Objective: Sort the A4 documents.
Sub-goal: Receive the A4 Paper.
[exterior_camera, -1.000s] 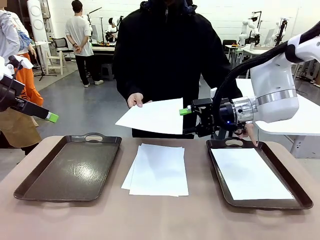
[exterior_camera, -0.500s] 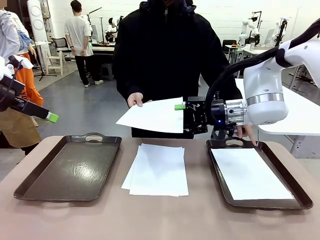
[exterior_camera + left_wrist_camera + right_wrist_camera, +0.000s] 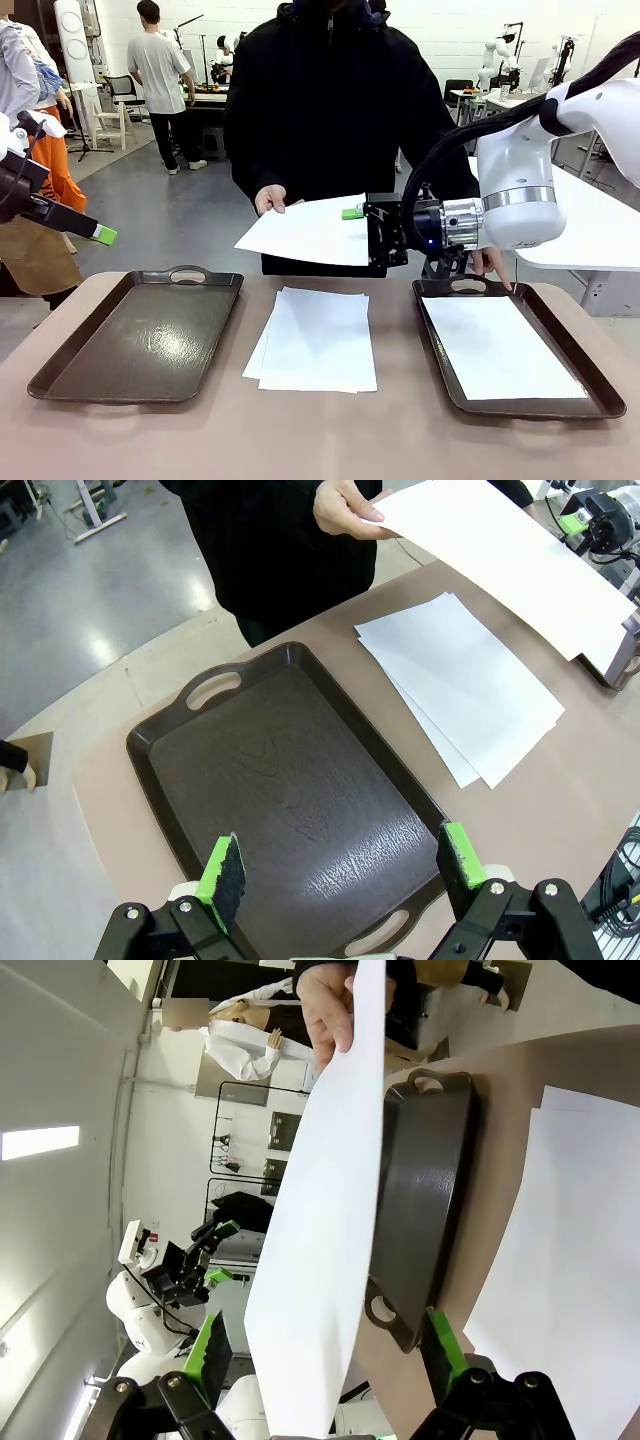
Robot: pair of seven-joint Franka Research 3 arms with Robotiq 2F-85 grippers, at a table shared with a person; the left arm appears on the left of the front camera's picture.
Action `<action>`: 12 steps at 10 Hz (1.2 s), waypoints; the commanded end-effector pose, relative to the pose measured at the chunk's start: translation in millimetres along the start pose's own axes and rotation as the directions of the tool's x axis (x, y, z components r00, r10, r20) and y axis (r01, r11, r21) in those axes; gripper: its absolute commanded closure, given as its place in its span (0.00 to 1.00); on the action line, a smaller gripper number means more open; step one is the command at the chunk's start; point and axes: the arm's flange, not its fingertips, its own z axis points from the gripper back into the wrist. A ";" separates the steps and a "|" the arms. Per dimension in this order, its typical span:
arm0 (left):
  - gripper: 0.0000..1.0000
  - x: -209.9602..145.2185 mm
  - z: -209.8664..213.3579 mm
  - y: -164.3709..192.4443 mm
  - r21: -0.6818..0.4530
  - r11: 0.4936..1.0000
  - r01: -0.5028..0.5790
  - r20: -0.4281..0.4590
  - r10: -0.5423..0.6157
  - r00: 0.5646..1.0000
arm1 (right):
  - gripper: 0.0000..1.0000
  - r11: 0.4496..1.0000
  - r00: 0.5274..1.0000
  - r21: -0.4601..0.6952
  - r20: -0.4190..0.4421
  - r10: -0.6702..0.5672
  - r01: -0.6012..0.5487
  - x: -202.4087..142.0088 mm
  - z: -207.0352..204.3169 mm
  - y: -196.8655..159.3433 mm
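Two trays: left tray (image 3: 135, 335), right tray (image 3: 600, 395) with one sheet (image 3: 500, 348). Left end effector (image 3: 342, 860) wide; its wrist view shows right end effector (image 3: 325, 1345) wide astride the held sheet (image 3: 320, 1210).

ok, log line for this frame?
left gripper open above left tray | right gripper open, straddling held sheet edge | person's hand holds its far end

L tray (image 3: 135, 335), R tray (image 3: 572, 345), tan table (image 3: 320, 440)

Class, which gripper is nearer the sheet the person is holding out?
Right. The right gripper is at the edge of the sheet, with its open jaws on either side of it. The left gripper hangs far off, by the empty tray.
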 end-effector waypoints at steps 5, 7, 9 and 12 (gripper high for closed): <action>0.00 -1.0 -1.8 2.0 -0.005 1.000 -0.005 0.009 0.005 1.000 | 0.54 1.000 1.000 0.021 0.015 0.020 -0.020 6.3 -5.9 2.7; 0.00 -1.0 -1.8 2.0 -0.005 1.000 -0.005 0.009 0.005 1.000 | 0.74 1.000 1.000 0.017 0.017 0.020 -0.021 7.8 -4.0 2.0; 0.00 -1.0 -1.8 2.0 -0.005 1.000 -0.005 0.009 0.005 1.000 | 0.94 1.000 1.000 0.020 0.012 0.024 -0.024 8.8 -2.7 1.5; 0.00 -1.0 -1.8 2.0 -0.005 1.000 -0.005 0.009 0.005 1.000 | 1.00 0.999 1.000 0.039 0.009 0.017 -0.017 9.7 -0.8 2.8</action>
